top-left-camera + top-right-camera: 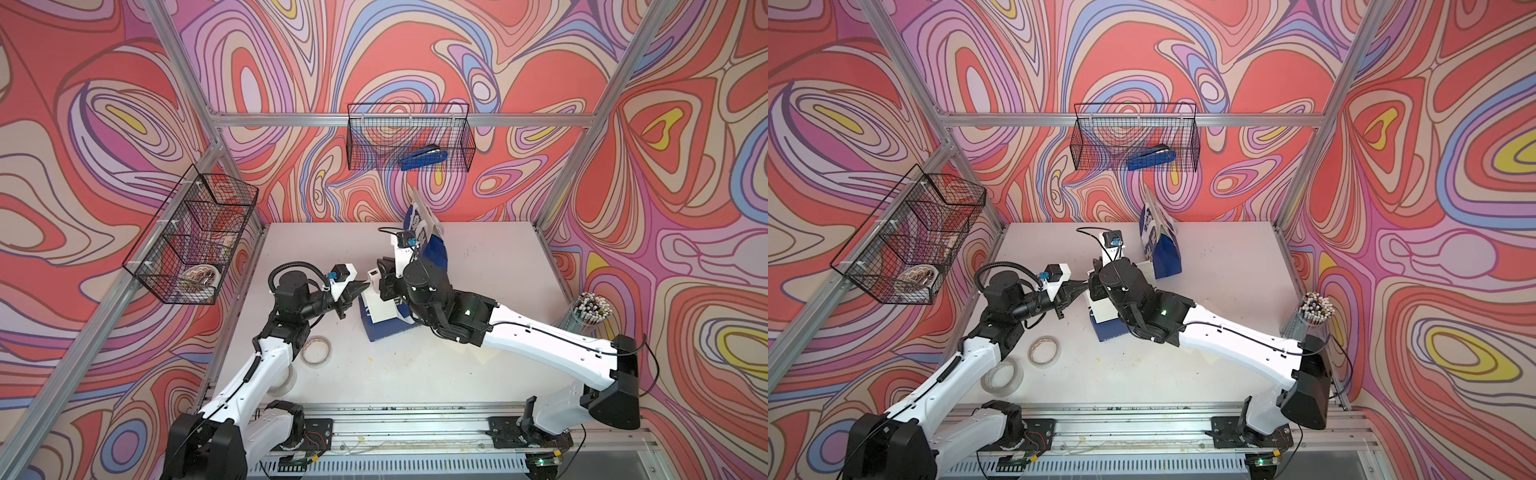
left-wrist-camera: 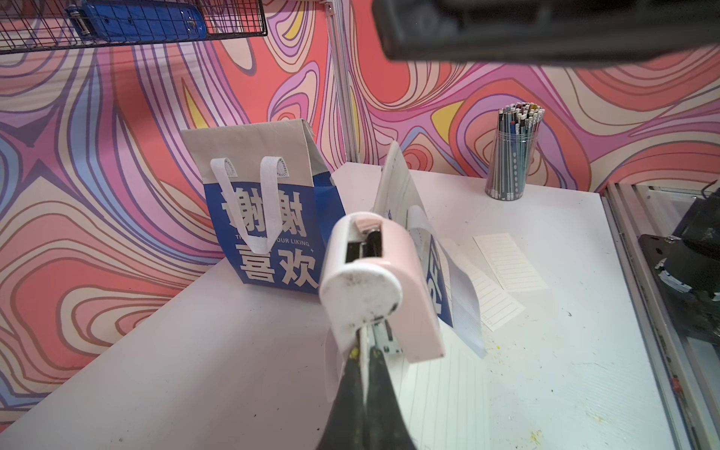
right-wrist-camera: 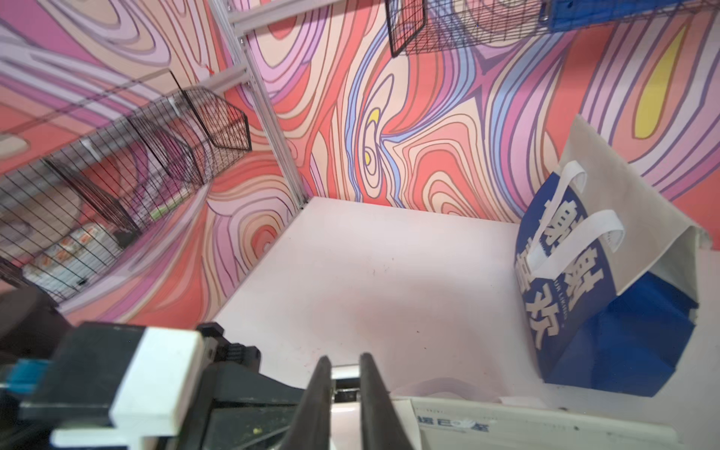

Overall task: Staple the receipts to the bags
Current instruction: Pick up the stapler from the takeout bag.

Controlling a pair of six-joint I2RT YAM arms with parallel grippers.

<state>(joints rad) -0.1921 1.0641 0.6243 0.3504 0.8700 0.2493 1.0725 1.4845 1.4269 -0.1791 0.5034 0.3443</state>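
Two arms work one stapler (image 2: 374, 280): left pincer (image 2: 366, 350) clamps the bag's rim with the receipt, right pincer (image 3: 345, 364) stands narrow astride the stapler's head, contact unclear. Bag (image 1: 384, 330) and receipt (image 1: 380, 309) sit central on the tabletop (image 1: 478, 266); I'd squeeze squarely with both layers in the mouth.

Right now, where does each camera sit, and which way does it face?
Top views: high above the robot's base, looking down on the table; left arm and right arm show.
Left wrist: on the left arm, facing the pink stapler and far bag; left hand shows.
Right wrist: on the right arm, facing the back corner; right hand and the left arm's camera show.
Shared: both wrist views show the far bag and blue stapler.
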